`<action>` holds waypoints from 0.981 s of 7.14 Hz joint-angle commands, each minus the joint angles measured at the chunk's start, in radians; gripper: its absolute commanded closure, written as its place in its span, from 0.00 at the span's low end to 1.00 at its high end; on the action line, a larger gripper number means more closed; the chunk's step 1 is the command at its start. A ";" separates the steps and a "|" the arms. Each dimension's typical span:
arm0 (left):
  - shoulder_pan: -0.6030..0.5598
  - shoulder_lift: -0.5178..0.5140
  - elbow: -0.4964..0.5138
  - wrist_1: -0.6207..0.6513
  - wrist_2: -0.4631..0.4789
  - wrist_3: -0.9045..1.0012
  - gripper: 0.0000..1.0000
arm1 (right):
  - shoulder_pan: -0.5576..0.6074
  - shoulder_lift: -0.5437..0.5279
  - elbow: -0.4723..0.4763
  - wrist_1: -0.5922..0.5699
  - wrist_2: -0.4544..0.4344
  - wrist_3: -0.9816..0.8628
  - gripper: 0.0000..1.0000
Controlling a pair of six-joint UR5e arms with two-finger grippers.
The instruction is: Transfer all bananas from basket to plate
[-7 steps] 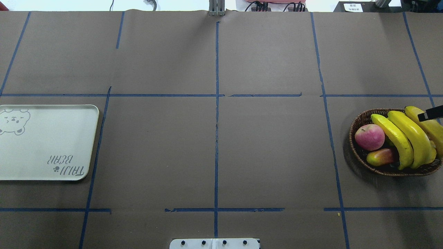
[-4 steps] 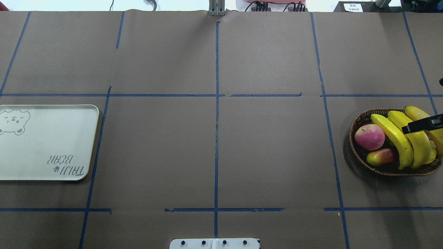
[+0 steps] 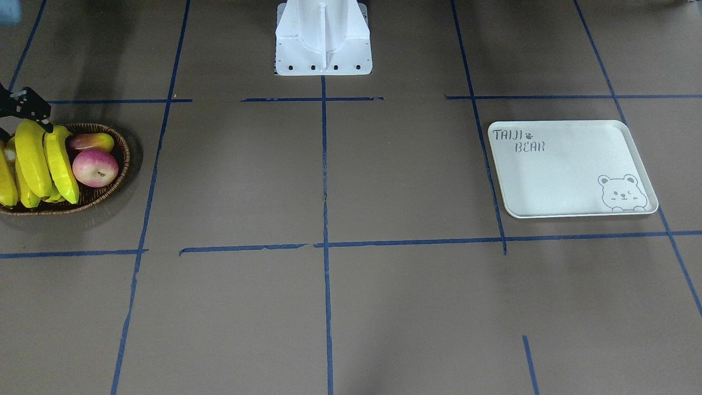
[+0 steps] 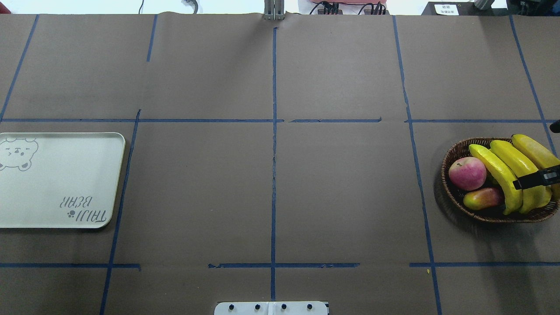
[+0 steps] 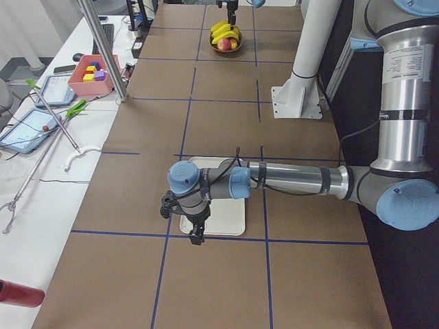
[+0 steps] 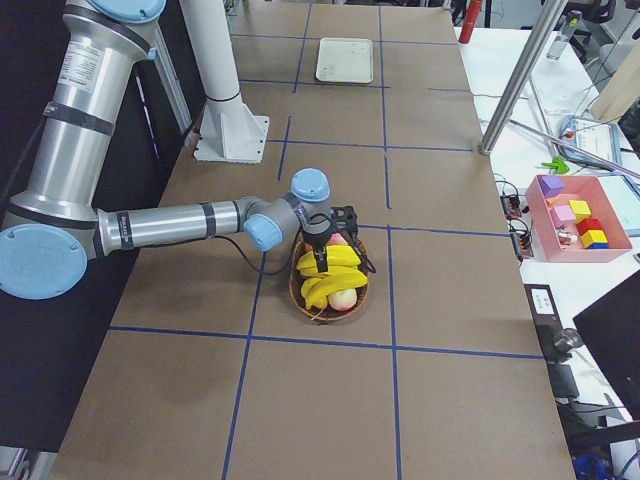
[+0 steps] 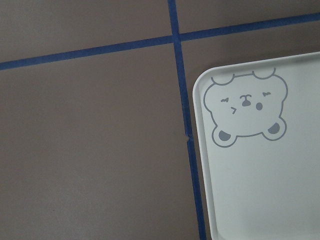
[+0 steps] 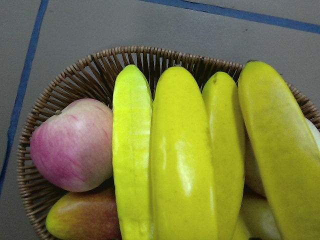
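Yellow curved bananas (image 8: pixel 182 165) and a pink-streaked round apple (image 8: pixel 72 145) sit in a brown woven wicker basket (image 8: pixel 75 80), while the flat white plate (image 4: pixel 57 183) carries a grey bear drawing (image 7: pixel 245 107) on the blue-taped brown table (image 4: pixel 341 183).

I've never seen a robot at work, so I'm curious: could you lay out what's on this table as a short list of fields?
Bananas: all in the basket, none moved
Basket: wicker, also holds an apple and a smaller reddish fruit
Plate: white, bear drawing, nothing on it
Right tool: over the bananas, grip unclear
Left tool: above the plate's bear corner, empty, unclear whether its grip is open or closed
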 commanded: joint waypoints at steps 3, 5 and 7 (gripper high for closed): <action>0.002 0.000 0.002 0.000 0.002 0.000 0.00 | -0.006 -0.005 0.003 0.003 -0.003 -0.001 0.87; 0.002 0.000 0.002 0.000 0.000 0.000 0.00 | -0.001 -0.006 0.005 0.002 -0.001 -0.001 0.99; 0.002 0.000 0.000 -0.002 0.000 0.000 0.00 | 0.061 0.001 0.021 -0.002 0.014 -0.006 1.00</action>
